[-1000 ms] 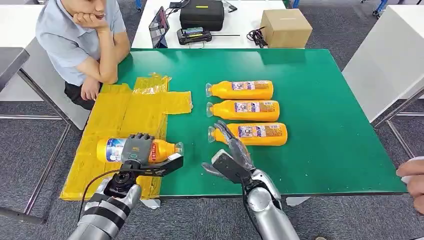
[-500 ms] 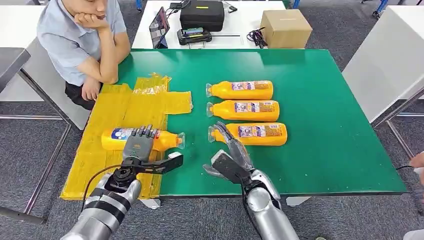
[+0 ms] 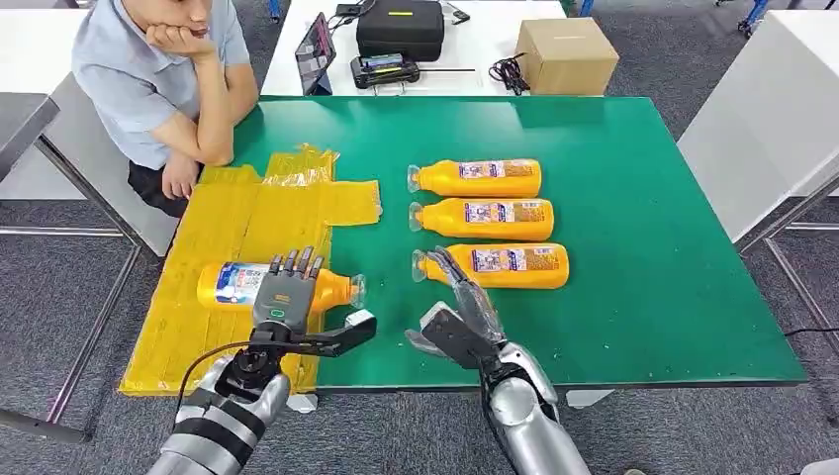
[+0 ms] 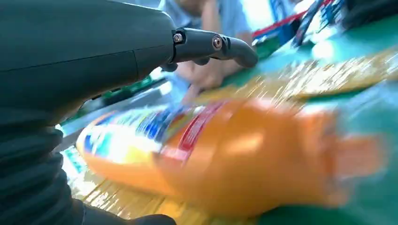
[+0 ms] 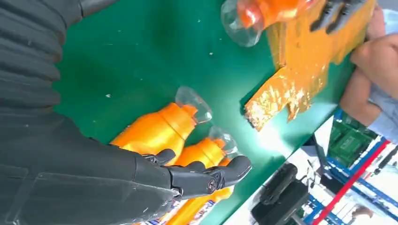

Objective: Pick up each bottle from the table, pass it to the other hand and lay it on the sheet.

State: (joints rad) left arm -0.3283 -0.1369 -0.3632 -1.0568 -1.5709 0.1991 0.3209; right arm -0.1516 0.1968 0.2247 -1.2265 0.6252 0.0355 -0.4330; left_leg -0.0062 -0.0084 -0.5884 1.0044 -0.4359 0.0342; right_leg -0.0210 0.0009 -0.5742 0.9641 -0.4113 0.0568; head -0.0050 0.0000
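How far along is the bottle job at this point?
None fully done. One bottle lies on the yellow sheet under the left hand, fingers extended, release unclear. Three bottles remain on the green table; the right hand hovers open by the nearest.

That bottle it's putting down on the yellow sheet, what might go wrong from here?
The bottle is round and lies on its side, its cap past the yellow sheet edge, so it may roll onto the green table. The left hand has fingers draped over it; pulling back may drag it.
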